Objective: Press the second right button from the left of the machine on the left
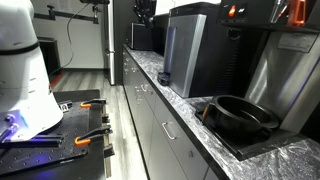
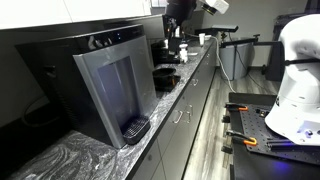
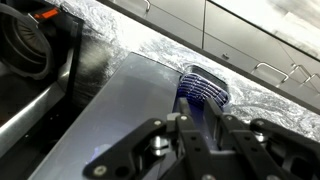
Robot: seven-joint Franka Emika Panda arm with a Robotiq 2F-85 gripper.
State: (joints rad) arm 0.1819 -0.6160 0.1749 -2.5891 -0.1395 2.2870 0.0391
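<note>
The machine [image 2: 108,88] is a tall dark box with a flat grey-silver front panel and stands on the speckled counter. It shows in both exterior views [image 1: 184,55]. In the wrist view I look down its panel [image 3: 110,120] to the ribbed drip tray [image 3: 205,85] at its foot. My gripper [image 3: 198,118] hangs near the machine's top with its fingers close together and nothing between them. In an exterior view the gripper [image 2: 176,28] is dark and sits high by the machine's far top corner. The buttons on the top edge are too small to make out.
A black round pan [image 1: 240,115] sits on a low black box at one end of the counter and shows in the wrist view [image 3: 25,50]. Grey cabinet fronts with handles [image 1: 150,120] run below the counter. The white robot base [image 2: 295,85] stands across the aisle.
</note>
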